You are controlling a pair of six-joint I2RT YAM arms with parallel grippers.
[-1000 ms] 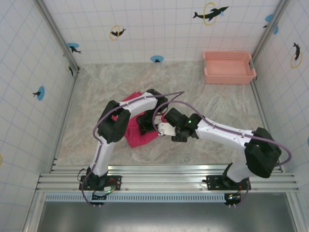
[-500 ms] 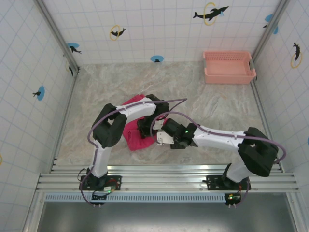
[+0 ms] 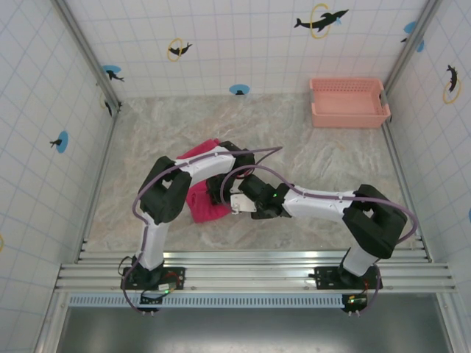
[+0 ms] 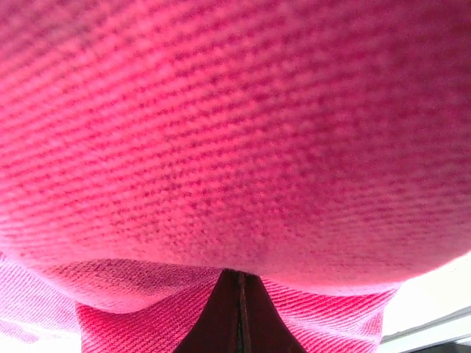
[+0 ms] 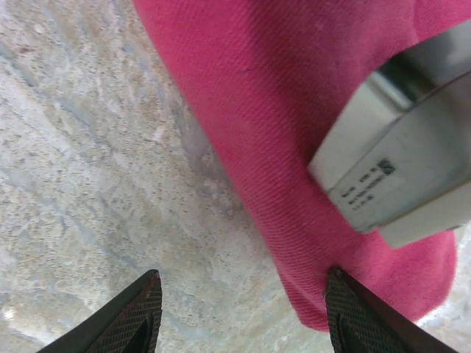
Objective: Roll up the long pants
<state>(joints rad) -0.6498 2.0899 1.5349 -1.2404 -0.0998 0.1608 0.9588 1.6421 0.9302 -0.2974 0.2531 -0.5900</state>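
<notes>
Left gripper (image 4: 239,323) has its two dark fingers pressed flat together with only a thin seam between them. Magenta cloth bulges above and on both sides of them, and whether any fold is caught at the hidden tips cannot be told. From above, this gripper points down into the bundle near the middle of the workspace. The right gripper (image 5: 243,316) is spread wide and pinches nothing. One black fingertip hangs over bare stone-patterned surface, while the other stands at the edge of the cloth.

White tiled walls (image 3: 243,51) with blue dolphin stickers enclose the flat, beige marbled table (image 3: 147,140) on three sides.

The long pants (image 3: 199,204), bright magenta-red trousers of soft ribbed cloth, lie gathered into a compact lump slightly left of the table's centre. Both arms partly cover them. Seen from the right wrist, their edge runs diagonally across the table, with a rounded corner just beside the right-hand fingertip.

A pale salmon-pink, rectangular plastic basket (image 3: 349,103) sits in the far right corner, well apart from the cloth.

A light grey, box-shaped housing (image 5: 397,162) with a small printed label is part of the left gripper, over the trousers and close to the right gripper.
</notes>
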